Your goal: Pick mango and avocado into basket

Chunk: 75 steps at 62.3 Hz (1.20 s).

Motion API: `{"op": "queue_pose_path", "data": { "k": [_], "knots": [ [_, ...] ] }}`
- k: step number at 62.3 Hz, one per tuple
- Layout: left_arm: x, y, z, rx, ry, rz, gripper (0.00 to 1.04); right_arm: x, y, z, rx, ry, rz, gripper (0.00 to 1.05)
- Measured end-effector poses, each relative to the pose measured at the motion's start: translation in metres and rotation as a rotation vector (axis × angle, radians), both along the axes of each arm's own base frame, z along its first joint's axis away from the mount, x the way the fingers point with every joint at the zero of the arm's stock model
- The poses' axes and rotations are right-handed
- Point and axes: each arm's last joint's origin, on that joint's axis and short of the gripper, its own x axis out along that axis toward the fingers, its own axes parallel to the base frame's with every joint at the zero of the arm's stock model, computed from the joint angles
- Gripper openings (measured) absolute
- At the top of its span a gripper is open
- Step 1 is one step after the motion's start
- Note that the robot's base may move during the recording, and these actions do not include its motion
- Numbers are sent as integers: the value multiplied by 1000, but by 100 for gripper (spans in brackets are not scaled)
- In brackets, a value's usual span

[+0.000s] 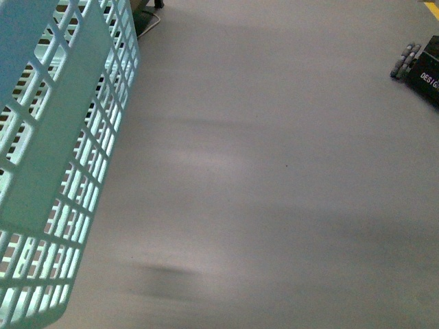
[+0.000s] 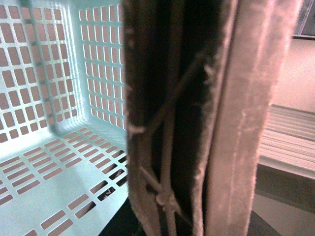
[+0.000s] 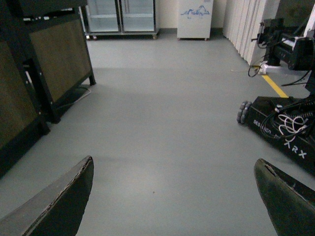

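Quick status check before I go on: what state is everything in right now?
Basket: tilted, visible inside empty.
Right gripper: open, holding nothing.
Left gripper: too close and blurred to tell open or shut.
Mango, avocado: not in view.
Glass-door fridges: doors shut.

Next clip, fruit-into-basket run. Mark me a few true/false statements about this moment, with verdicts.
1. The basket shows at the left of the front view. True.
2. A mango lies inside the basket in the left wrist view. False: the part of its inside that shows holds no fruit.
3. The right gripper is open, with nothing between its fingers. True.
4. An avocado lies on the grey floor in the front view. False: no fruit shows there.
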Motion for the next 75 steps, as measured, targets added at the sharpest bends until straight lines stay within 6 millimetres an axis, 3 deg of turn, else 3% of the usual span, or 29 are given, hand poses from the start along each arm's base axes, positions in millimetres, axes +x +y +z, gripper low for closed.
{"op": "queue_pose_path", "data": {
  "k": [75],
  "knots": [
    [0, 0, 0, 0, 0, 0, 16, 0, 0, 0, 0, 0, 1, 96]
  ]
}}
